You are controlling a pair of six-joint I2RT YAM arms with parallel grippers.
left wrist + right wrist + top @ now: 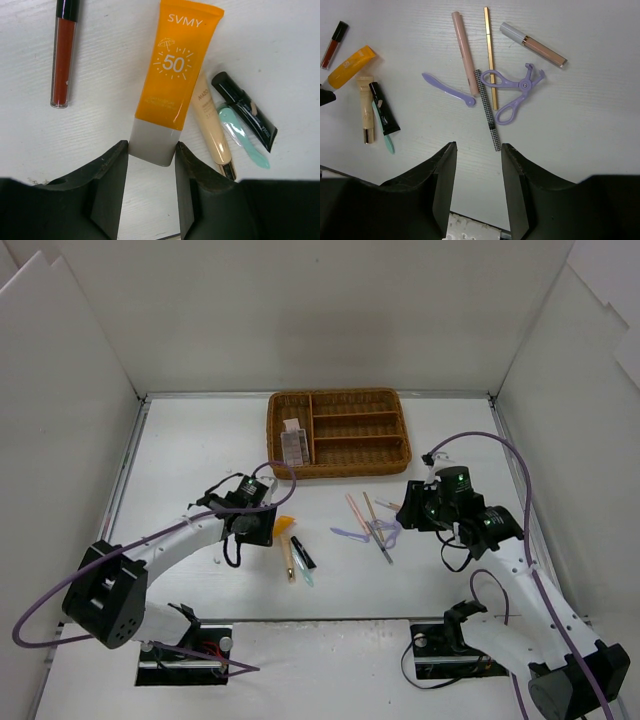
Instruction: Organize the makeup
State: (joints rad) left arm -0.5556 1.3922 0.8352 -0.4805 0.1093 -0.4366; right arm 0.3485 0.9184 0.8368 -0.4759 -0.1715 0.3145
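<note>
Fingers of the left gripper (151, 146) press on either side of the grey cap (154, 139) of the orange sunscreen tube (176, 70), a narrow grip at the very end of the tube, which is held above the white worktop (110, 60). The tube's long axis runs straight out from the fingers. Its cap is toward the wrist, and its flat crimped end points away, leaning a little to the right in the left wrist view. From above it points toward the robot's right, across the worktop. A beige tube (212, 125) lies just beside its body, with a mint spatula (242, 137) and a black tube (245, 112) crowded against that one. A red lip gloss (62, 55) lies apart on the other side. The risk is probably the end-only hold: the cap looks smooth, so the body may droop, swing or slide out. A sideways move could also sweep the beige tube along. The wicker tray (340, 395) sits well apart at the far side, so the tube would need turning to match a compartment. The right gripper (477, 150) hovers with its fingers parted on nothing, near the lilac eyelash curler (517, 92).
</note>
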